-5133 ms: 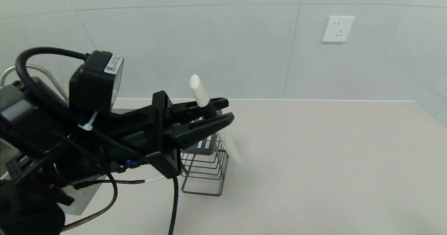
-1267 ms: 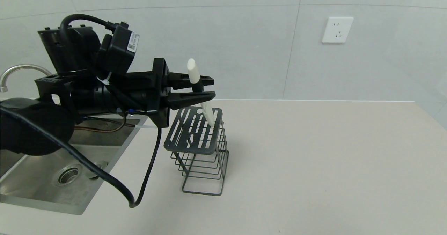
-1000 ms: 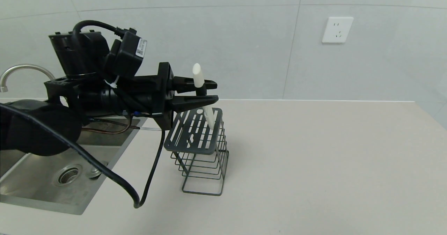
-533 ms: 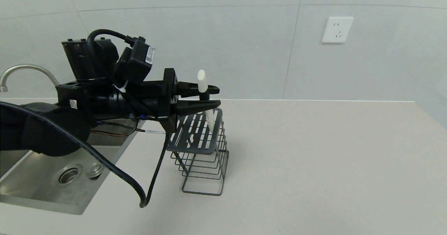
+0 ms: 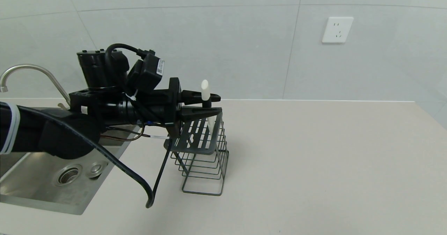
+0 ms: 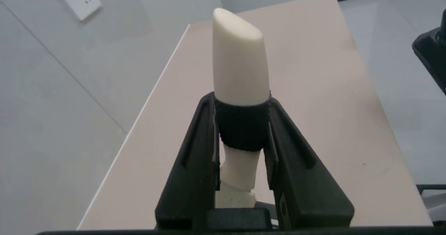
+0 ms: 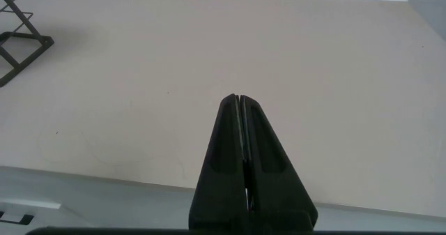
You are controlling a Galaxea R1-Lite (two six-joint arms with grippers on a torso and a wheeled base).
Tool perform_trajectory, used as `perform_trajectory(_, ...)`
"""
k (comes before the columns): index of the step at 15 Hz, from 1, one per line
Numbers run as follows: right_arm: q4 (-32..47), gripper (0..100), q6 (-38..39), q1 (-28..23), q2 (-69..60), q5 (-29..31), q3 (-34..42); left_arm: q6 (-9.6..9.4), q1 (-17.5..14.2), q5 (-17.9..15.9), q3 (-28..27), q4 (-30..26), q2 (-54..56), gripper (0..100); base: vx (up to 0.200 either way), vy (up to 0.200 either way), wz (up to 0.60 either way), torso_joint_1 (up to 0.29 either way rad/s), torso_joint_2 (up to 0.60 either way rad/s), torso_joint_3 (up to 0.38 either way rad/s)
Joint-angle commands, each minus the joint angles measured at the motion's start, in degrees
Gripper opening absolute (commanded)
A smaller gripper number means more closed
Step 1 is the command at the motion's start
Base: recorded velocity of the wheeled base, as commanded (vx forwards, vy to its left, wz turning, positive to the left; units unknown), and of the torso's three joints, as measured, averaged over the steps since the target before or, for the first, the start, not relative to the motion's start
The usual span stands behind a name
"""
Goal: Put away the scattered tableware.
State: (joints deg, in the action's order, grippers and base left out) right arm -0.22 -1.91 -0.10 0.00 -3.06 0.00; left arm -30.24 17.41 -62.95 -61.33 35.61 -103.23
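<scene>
**Left arm holds the white utensil upright over the rack**

Left gripper (image 5: 216,104) is out level above the grey wire rack (image 5: 204,172), jaws clamped on the white utensil (image 5: 205,87); from the left wrist view the two fingers pinch a black band round its shaft (image 6: 239,61), with the rounded white end standing clear above them; the utensil is very nearly upright, tilted only a touch; below the fingers a short white length runs down to the rack's slotted top plate (image 5: 190,139), at the plate's far corner on the robot's right; how far it goes in I cannot tell from here.

The rack stands on the beige counter (image 5: 314,158), just beside the steel sink (image 5: 38,189); the curved tap (image 5: 29,69) rises behind the arm; a white wall socket (image 5: 337,29) sits well off to the robot's right.

Right gripper (image 7: 241,104) has its jaws pressed together on nothing, above bare counter, with a corner of the rack's base (image 7: 21,43) at the edge of the right wrist view.
</scene>
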Motion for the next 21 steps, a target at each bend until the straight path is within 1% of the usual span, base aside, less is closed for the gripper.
perform_trajectory(1, 0.0, 0, 0.0, 0.0, 0.1, 0.0, 0.0, 0.01, 0.0, 0.0, 0.6, 0.3, -0.5, 0, 0.000, 0.000, 0.00, 0.000, 0.00, 0.000)
perform_trajectory(8, 0.0, 0, 0.0, 0.0, 0.1, 0.0, 0.0, 0.01, 0.0, 1.0, 1.2, 2.1, -2.3, 0, 0.000, 0.000, 0.00, 0.000, 0.00, 0.000)
perform_trajectory(21, 0.0, 0, 0.0, 0.0, 0.1, 0.0, 0.0, 0.10, -0.4, 1.3, 2.5, 4.0, -4.3, 0, 0.000, 0.000, 0.00, 0.000, 0.00, 0.000)
